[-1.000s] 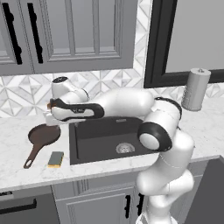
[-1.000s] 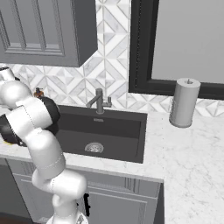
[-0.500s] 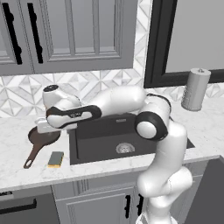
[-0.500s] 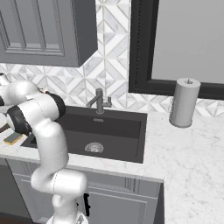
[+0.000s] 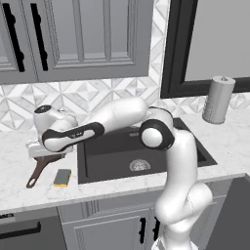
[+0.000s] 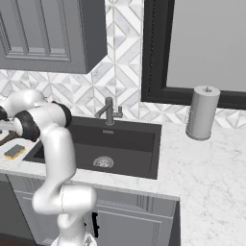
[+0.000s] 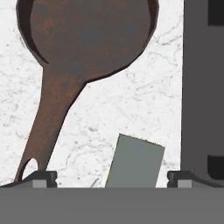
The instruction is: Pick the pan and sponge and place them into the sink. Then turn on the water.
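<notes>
The pan sits on the marble surface left of the sink, handle running toward the front edge. The sponge lies just beside that handle, green side up, near the sink's left rim. Over the pan hangs the hand, fingers spread wide with nothing between them, apparently clear of the pan. The sink's drain shows bare.

White marble countertop beneath the gripper, grey panelled wall cabinets above it, geometric grey-white tiled backsplash behind, dark-framed window far to its side, grey base cabinets below
</notes>
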Robot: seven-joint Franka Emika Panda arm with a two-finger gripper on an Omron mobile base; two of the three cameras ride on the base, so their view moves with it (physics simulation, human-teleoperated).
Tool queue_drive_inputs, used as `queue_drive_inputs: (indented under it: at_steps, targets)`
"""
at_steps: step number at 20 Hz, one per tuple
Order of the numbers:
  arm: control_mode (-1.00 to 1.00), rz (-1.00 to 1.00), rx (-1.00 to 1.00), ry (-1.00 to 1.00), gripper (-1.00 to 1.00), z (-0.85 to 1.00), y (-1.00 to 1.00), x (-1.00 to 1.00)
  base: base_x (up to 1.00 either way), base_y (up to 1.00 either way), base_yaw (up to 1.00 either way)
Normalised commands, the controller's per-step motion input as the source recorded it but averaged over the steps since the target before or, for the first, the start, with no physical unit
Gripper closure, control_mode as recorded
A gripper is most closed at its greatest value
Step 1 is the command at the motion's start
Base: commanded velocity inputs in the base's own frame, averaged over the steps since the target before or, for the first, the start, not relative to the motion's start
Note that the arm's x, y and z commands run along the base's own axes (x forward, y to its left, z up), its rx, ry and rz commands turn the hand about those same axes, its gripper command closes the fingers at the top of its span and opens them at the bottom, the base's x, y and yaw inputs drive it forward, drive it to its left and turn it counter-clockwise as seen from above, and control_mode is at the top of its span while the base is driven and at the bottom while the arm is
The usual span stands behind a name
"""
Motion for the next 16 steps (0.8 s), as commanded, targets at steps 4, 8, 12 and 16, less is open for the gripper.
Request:
queue_drive_inputs:
  at_steps: [4,8,12,16]
  targets:
    - [-1.0,0.0,0.0,0.0,-1.0,-0.32,0.5,0.05,0.0,0.0,0.0]
    - [-1.0,0.0,0.0,0.0,-1.0,-0.27,0.34,0.2,0.0,0.0,0.0]
    - [-1.0,-0.01,0.0,0.01,-1.0,-0.26,0.09,0.27,0.0,0.0,0.0]
    - [-1.0,-0.02,0.01,0.01,-1.0,-0.28,0.0,0.29,0.0,0.0,0.0]
